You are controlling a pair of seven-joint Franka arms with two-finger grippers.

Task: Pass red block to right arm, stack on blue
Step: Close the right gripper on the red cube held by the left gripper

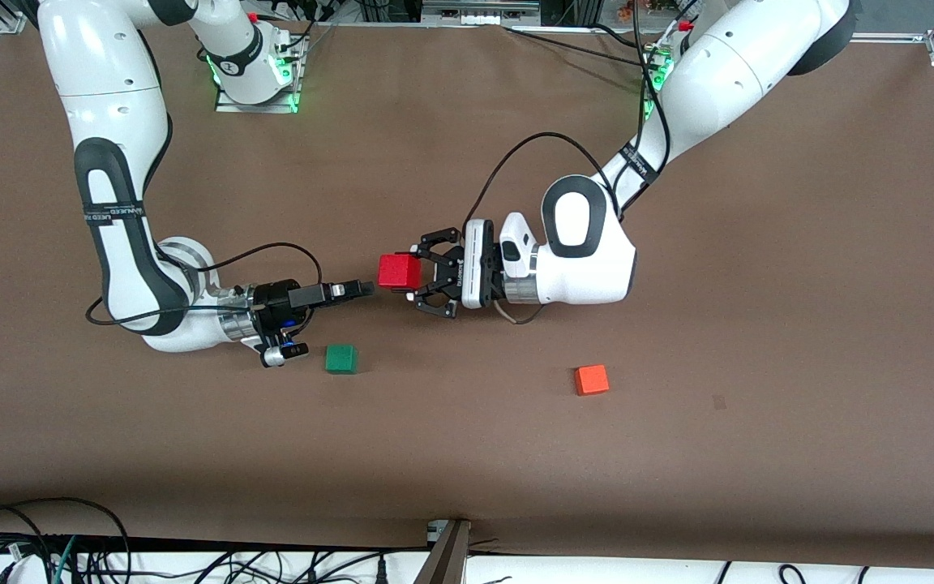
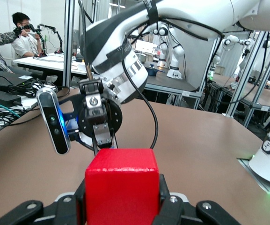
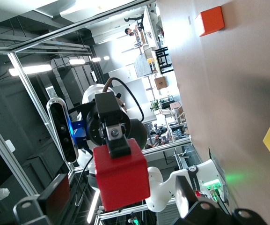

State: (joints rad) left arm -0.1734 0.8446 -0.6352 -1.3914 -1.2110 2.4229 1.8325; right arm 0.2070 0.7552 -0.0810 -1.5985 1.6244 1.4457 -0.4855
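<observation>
**Red block held aloft over mid-worktop [image 1: 467,454]**

Gripping the red block [image 1: 399,272] in the left pincer [image 1: 412,274], closed on two of its sides, clear of the worktop. Pointing at it from just beside, with a small gap: the right pincer [image 1: 360,287], wide open. Lying on the worktop nearer the camera: a green block [image 1: 341,358] close under the right arm's wrist, an orange block [image 1: 591,380] toward the left arm's end.

Left tool [image 1: 417,281] horizontal over mid-table, fingers clamped. Right tool [image 1: 363,287] horizontal, facing it, close.
</observation>
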